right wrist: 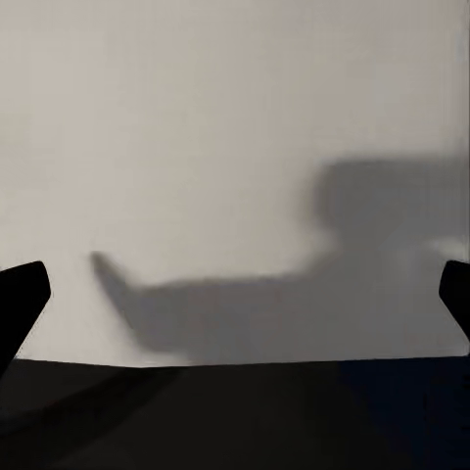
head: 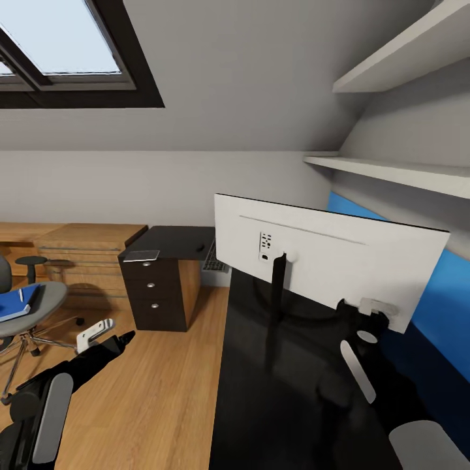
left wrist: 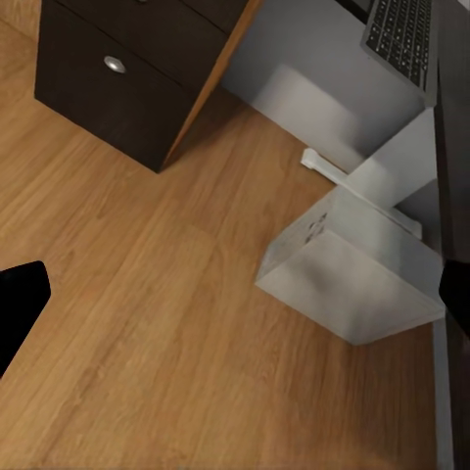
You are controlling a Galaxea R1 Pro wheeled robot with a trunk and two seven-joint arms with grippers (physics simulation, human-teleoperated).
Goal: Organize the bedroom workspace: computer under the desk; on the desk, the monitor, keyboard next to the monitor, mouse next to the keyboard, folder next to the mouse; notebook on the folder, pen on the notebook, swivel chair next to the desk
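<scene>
So far the bench (head: 294, 391) carries the monitor (head: 326, 258), its white back facing the robot, with the right pincer (right wrist: 235, 284) open just behind its 4 o'clock corner. The computer (left wrist: 348, 269) sits beneath. The keyboard (head: 214, 258) lies at the far end, and the folder (head: 18, 301) waits on the swivel chair (head: 32, 307) at 9 o'clock; the left pincer (left wrist: 235, 294) hangs open, empty.

Attic room, sloped grey ceiling, light wood floor (head: 163, 391).

Dark-framed skylight (head: 65, 52) set in the slope, pale daylight through it. Far below the skylight, against the grey wall, a light wood drawer unit (head: 88, 251); just beside that unit, a black drawer block (head: 153, 294) with round silver knobs and a wood side panel. Well across the room from the skylight, two white shelves (head: 398, 171) run along the side wall, a blue wall panel (head: 444, 294) beneath them.
</scene>
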